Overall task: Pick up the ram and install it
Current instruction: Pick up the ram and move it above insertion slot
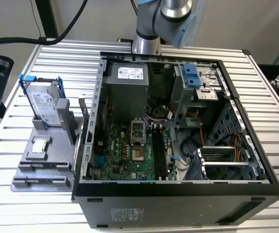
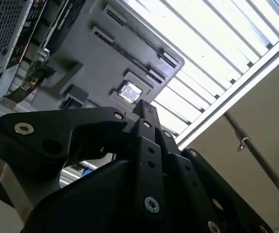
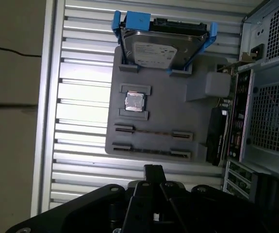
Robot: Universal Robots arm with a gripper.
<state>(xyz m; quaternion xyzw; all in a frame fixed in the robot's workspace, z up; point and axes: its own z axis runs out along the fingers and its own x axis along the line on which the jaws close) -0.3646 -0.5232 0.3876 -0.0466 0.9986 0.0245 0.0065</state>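
Observation:
The ram (image 3: pixel 151 132) shows in the first wrist view as a thin strip standing on edge in one long slot of the grey holder (image 3: pixel 197 111). A second thin dark strip (image 3: pixel 151 150) sits in the slot beside it. My gripper (image 3: pixel 154 170) hangs above the slatted table, just off the holder's slotted edge and apart from it. Its black fingers (image 2: pixel 143 108) meet at the tips, shut on nothing. In the exterior view the holder (image 1: pixel 57 160) lies at the left, beside the open computer case (image 1: pixel 95 126).
On the holder stand a silver hard drive (image 3: pixel 161 46) in a blue-clipped frame and a small square silver chip (image 3: pixel 135 101). Inside the case, the motherboard's long black slots (image 1: pixel 159 155) run beside the processor socket (image 1: pixel 138 133). The arm (image 1: pixel 163 19) rises behind the case. The slatted table (image 1: pixel 3 160) surrounds everything.

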